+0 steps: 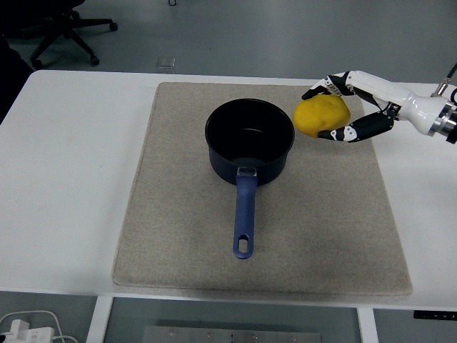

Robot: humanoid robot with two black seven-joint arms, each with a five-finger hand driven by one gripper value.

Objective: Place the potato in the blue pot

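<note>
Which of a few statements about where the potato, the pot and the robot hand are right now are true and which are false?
1. The right robot hand grips the yellow potato. True.
2. The potato lies inside the blue pot. False: it is held just right of the pot's rim, not inside.
3. The pot's handle points toward the table's near edge. True.
4. The pot stands on bare white table. False: it stands on the beige mat.
5. The left robot hand rests beside the pot. False: no left hand is in view.
</note>
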